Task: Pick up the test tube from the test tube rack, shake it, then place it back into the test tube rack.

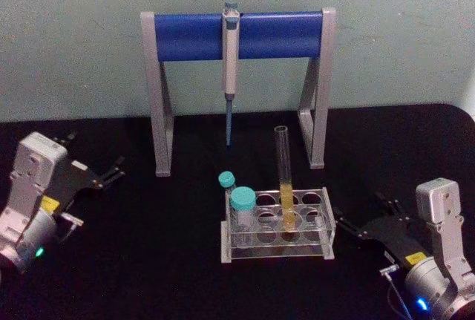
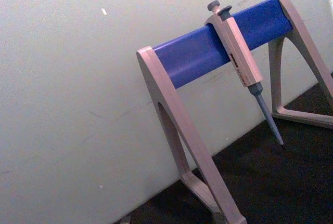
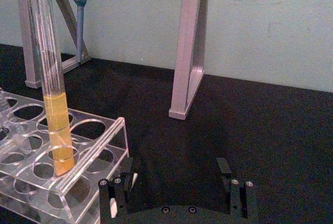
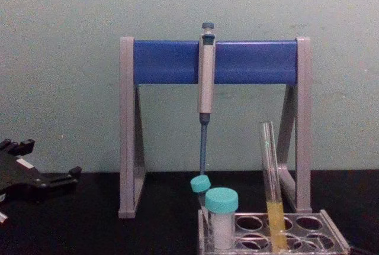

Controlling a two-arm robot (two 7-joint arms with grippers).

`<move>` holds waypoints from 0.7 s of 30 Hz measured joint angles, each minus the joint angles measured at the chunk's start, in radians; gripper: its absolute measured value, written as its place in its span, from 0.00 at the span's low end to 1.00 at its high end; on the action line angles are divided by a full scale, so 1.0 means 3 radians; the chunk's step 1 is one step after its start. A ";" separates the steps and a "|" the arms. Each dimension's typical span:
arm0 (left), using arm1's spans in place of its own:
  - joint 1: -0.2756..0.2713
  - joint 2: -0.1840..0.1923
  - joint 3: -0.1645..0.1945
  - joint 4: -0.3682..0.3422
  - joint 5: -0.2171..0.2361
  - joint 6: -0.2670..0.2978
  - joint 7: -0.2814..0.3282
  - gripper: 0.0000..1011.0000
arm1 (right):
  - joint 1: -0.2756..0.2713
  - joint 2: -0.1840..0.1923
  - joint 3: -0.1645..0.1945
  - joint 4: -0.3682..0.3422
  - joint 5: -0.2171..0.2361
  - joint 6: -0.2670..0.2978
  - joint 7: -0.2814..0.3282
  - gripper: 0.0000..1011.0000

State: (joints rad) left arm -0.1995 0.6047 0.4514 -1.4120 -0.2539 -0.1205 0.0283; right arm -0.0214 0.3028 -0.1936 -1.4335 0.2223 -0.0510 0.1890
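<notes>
- Nearest the head camera, the right gripper (image 1: 364,220) sits low on the black table (image 1: 148,260), just right of the test tube rack (image 1: 276,249); its fingers (image 3: 119,193) are spread wide with nothing between them, and they stop short of the rack's near corner.
- Standing in a middle hole of the clear rack, the test tube (image 1: 285,186) is nearly upright with a slight lean, its yellow-orange liquid filling the lower part and its open top well above the rack plate.
- Two teal-capped vials (image 1: 242,216) stand at the rack's left end, one behind the other.
- Off at the table's left edge, the left gripper (image 1: 113,170) rests well apart from the rack, its fingers spread wide and holding nothing.
- Behind the rack rises the grey-and-blue pipette stand (image 1: 239,36), with a pipette (image 1: 230,67) hanging from the middle of its blue bar, tip pointing down above the table.
</notes>
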 joint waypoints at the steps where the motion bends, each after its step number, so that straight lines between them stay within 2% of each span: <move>1: 0.0000 0.0000 0.0000 0.0000 0.0000 0.0000 0.0000 1.00 | 0.0000 0.0000 0.0000 0.0000 0.0000 0.0000 0.0000 0.99; 21: 0.0000 0.0000 0.0000 0.0000 0.0000 0.0000 0.0000 1.00 | 0.0000 0.0003 0.0000 -0.0003 0.0005 -0.0003 0.0000 0.99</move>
State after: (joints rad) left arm -0.1995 0.6047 0.4514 -1.4119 -0.2539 -0.1206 0.0283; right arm -0.0214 0.3037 -0.1936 -1.4345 0.2238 -0.0520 0.1890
